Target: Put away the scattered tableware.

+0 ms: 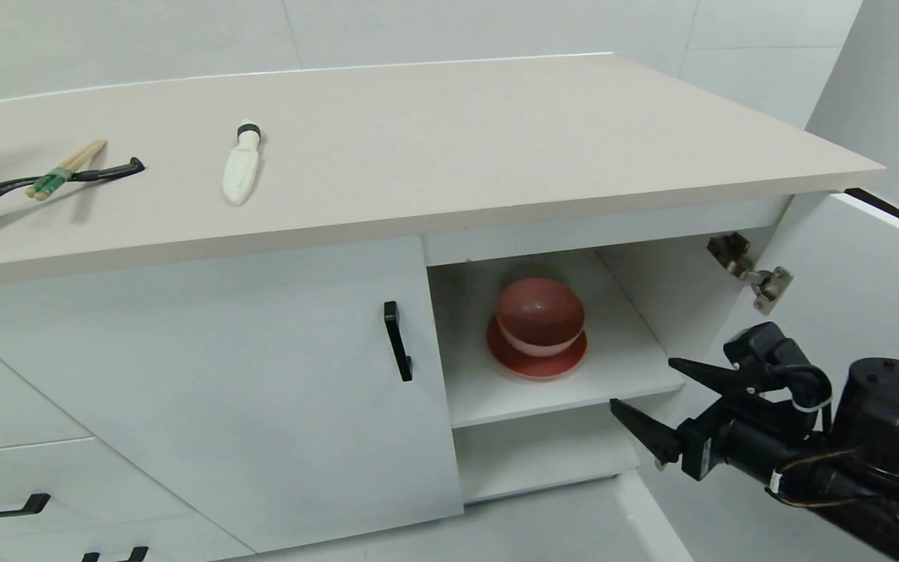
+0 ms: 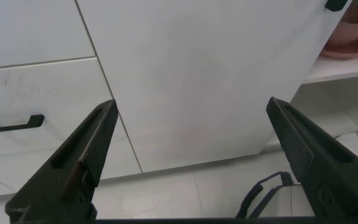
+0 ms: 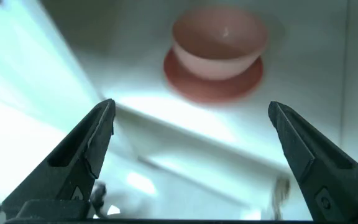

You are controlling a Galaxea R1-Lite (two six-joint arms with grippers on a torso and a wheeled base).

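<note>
A red bowl (image 1: 539, 314) sits on a red plate (image 1: 535, 359) on the upper shelf (image 1: 637, 351) of the open cabinet; the right wrist view shows the bowl (image 3: 219, 37) and plate (image 3: 213, 84) ahead too. My right gripper (image 1: 644, 400) hangs open and empty just outside the shelf's front edge, below and right of the bowl. On the countertop (image 1: 449, 140) lie a cream spoon (image 1: 241, 165) and a pair of chopsticks (image 1: 65, 168) at the far left. My left gripper (image 2: 191, 155) is open and empty, facing the closed cabinet door (image 2: 204, 81).
The right cabinet door (image 1: 863, 265) stands swung open beside my right arm, hinge (image 1: 754, 273) exposed. The left door (image 1: 262, 375) with a black handle (image 1: 398, 341) is closed. Drawers with black handles (image 1: 5, 507) sit at lower left. A black utensil (image 1: 44, 183) lies by the chopsticks.
</note>
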